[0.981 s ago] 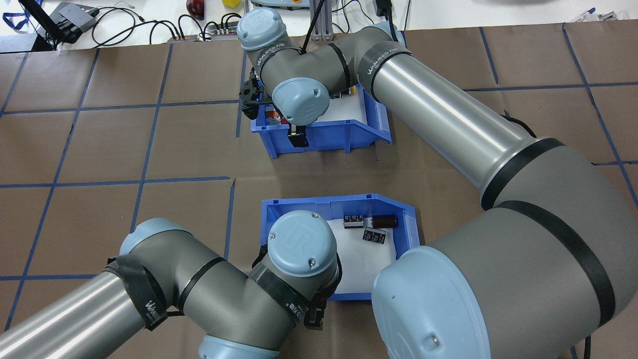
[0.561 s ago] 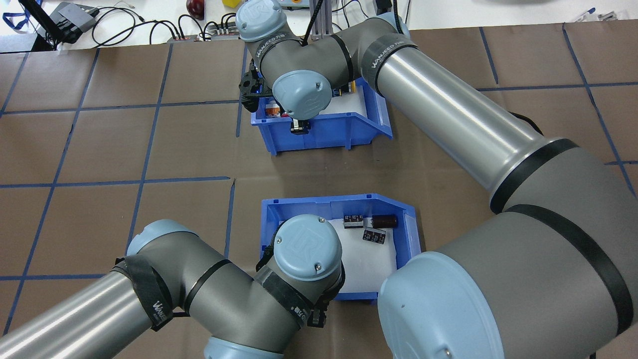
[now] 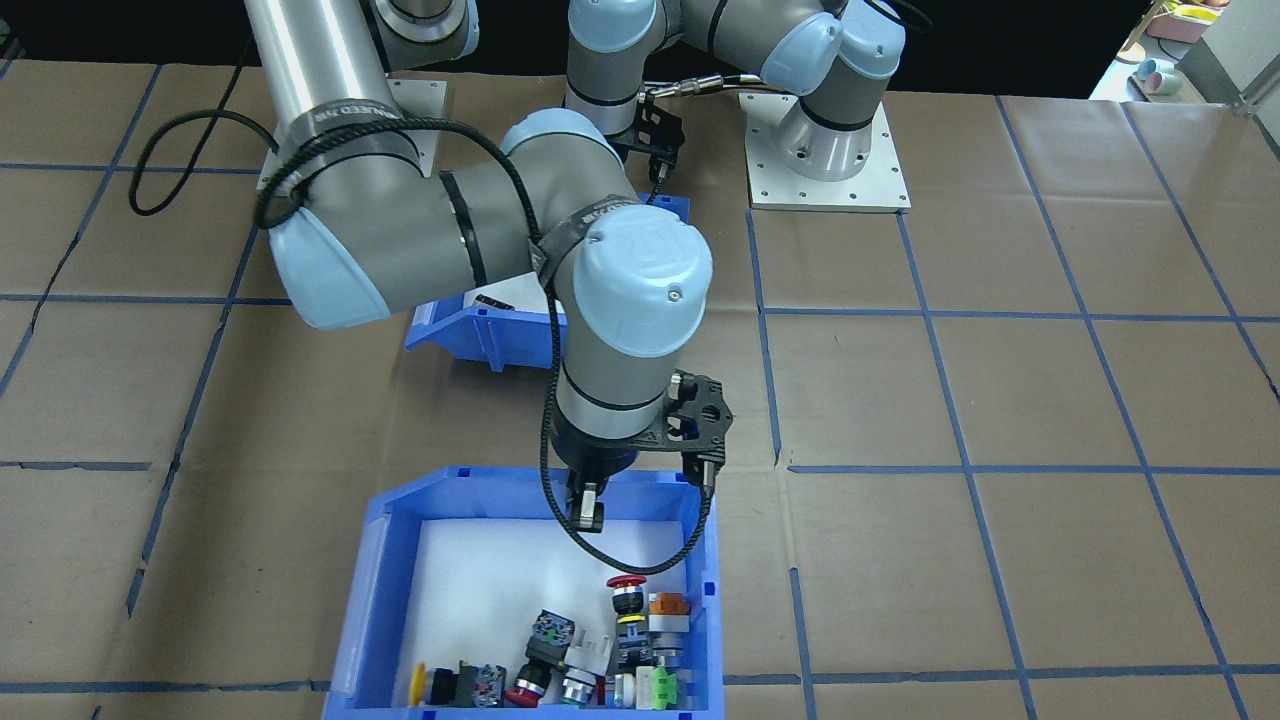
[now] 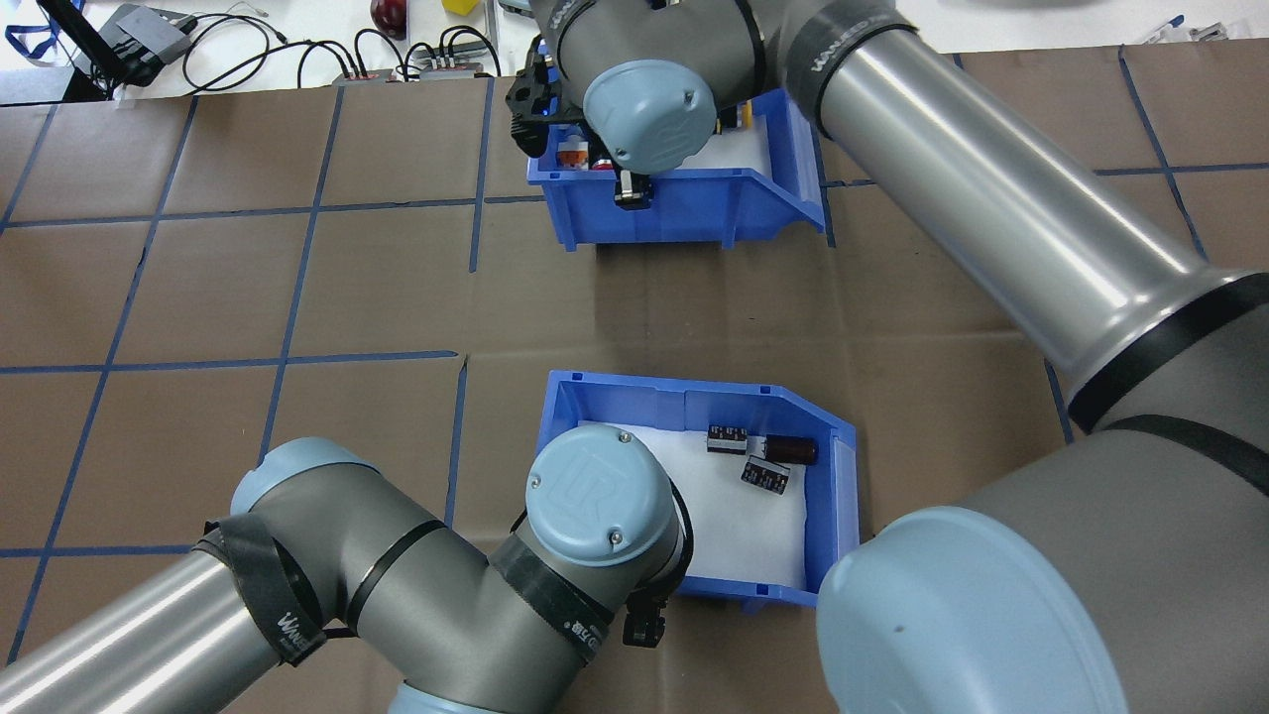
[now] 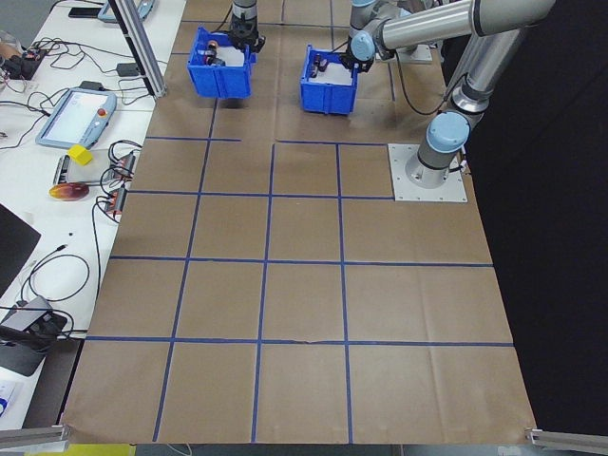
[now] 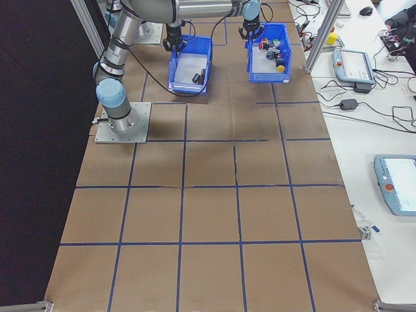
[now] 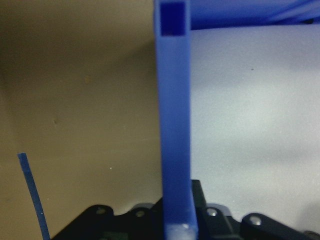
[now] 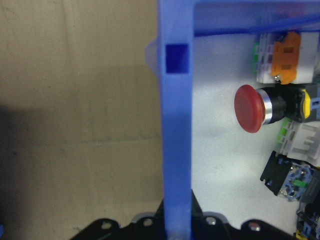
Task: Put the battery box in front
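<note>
Two UR5e arms are working, each clamped on a bin wall. The right gripper [image 4: 631, 191] is pinching the near wall of the push-button bin [image 4: 684, 203], jaws closed either side of the wall, as the right wrist view shows. That bin is sitting at the far edge of the table, away from the robot. The left gripper [image 4: 642, 627] is pinching the robot-side wall of the battery box [image 4: 684, 402], jaws straddling the blue wall in the left wrist view. The battery box is sitting in the middle strip, near the robot base and well apart from the other bin.

Step in hand, as I judge it: a two-bin swap, with both bins gripped and the battery box not yet in front. The next move is calling for a firm hold and a level carry or slide forward, keeping the contents from rolling.

Counts: two arms, two blue bins, three dark cylinders [image 4: 791, 449] on white foam [image 4: 734, 531]. Push-buttons [image 3: 625, 597] number roughly ten; they are too crowded for an exact count.
</note>
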